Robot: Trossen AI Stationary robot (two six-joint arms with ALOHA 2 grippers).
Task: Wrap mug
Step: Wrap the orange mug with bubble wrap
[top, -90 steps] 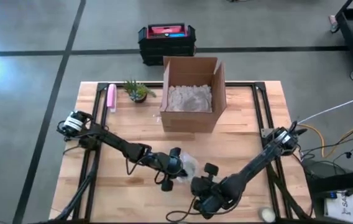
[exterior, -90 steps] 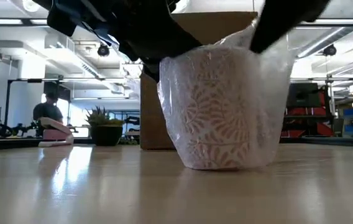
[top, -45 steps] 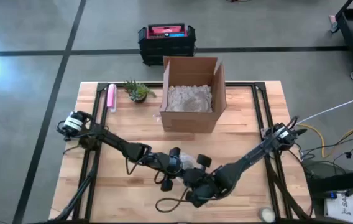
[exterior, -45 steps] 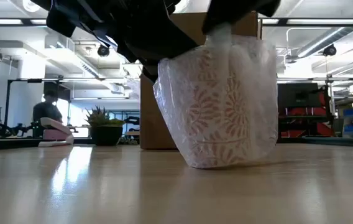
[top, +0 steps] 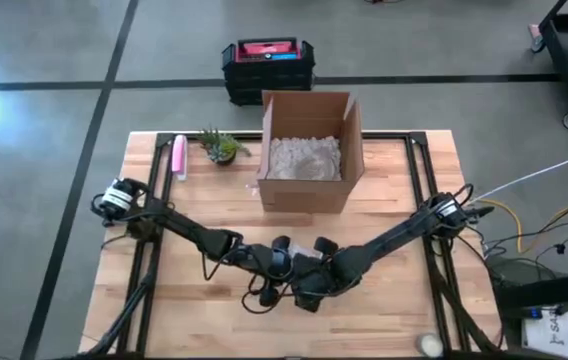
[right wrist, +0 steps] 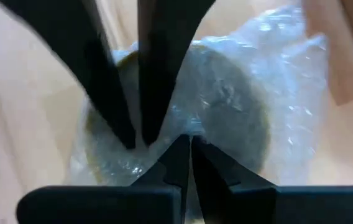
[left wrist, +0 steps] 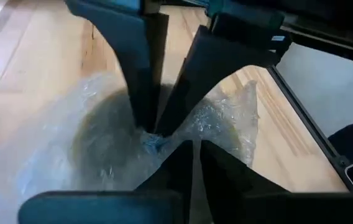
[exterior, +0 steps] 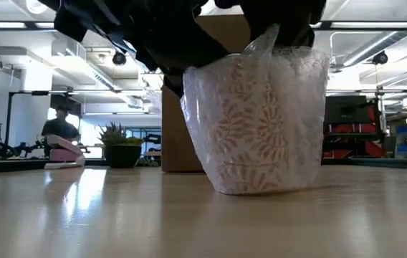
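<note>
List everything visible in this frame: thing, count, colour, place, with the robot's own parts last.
mug: one, white with a leaf pattern, upright at the table's near middle.
bubble wrap: one clear sheet, around the mug.
cardboard box: one, brown, open, far middle, white filling inside.
potted plant: one, green, left of the box.
pink object: one, far left edge.
black crate: one, red-topped, on the floor beyond the table.
table: one, light wood.
person: one, in the room behind.
left gripper: shut on the wrap over the mug.
right gripper: shut on the wrap beside it.
</note>
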